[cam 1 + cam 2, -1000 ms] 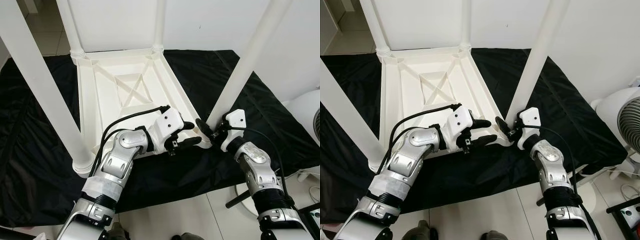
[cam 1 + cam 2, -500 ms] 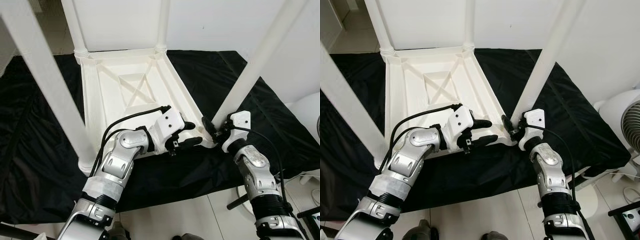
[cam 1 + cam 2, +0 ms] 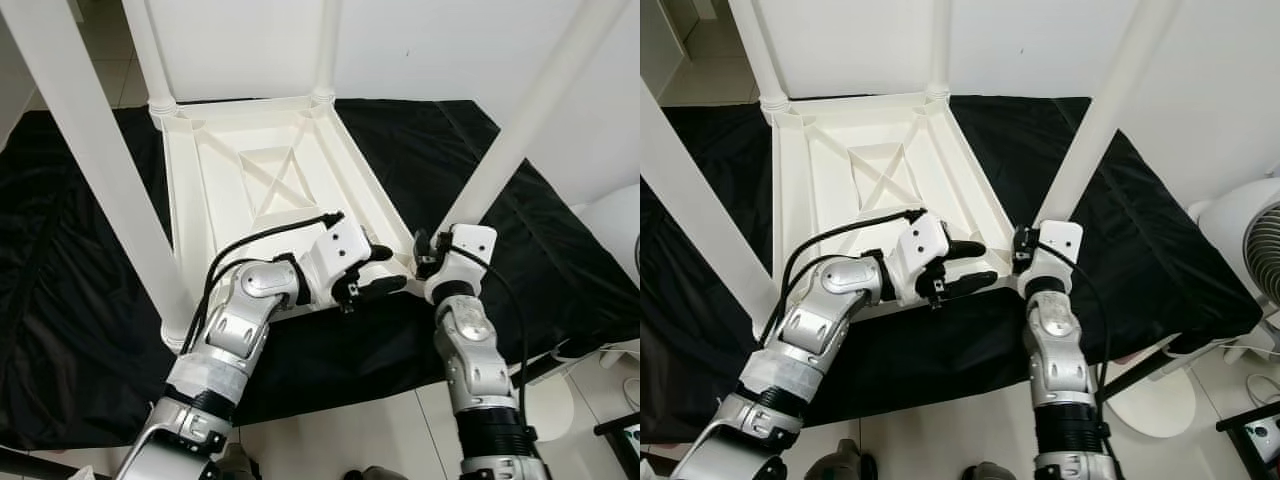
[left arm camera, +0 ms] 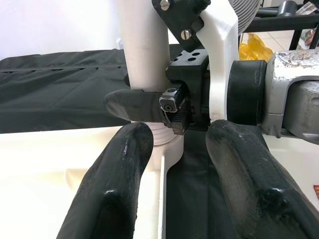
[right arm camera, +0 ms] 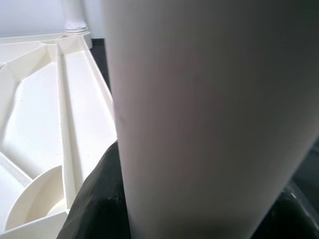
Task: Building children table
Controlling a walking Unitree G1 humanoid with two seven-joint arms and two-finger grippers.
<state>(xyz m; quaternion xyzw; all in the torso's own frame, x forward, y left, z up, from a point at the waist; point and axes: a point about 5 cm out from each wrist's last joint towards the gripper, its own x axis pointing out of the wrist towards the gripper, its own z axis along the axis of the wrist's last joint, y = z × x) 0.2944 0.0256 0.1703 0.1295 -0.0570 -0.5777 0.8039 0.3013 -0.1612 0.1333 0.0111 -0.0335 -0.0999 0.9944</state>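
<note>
A white children's table (image 3: 185,200) lies upside down on a black cloth (image 3: 70,300), its legs pointing up. My left gripper (image 3: 382,268) is at the near rim, open, with one finger over the underside and the other outside the rim; its fingers (image 4: 114,189) straddle the thin edge. My right gripper (image 3: 432,242) is shut on the base of the near right leg (image 3: 520,130), right beside the left gripper. In the left wrist view its finger (image 4: 137,105) presses against that leg (image 4: 142,45). The same leg (image 5: 209,109) looms close in the right wrist view.
The near left leg (image 3: 100,170) and the two far legs (image 3: 145,50) (image 3: 325,45) stand upright around the work area. A white fan (image 3: 1250,240) with a round base (image 3: 1150,400) stands at the right. A white wall is behind, and pale floor tiles lie near my feet.
My right forearm has swung inward to stand straight below its gripper, which stays at the leg's base. The left gripper holds its place on the rim. The camera shifted slightly.
</note>
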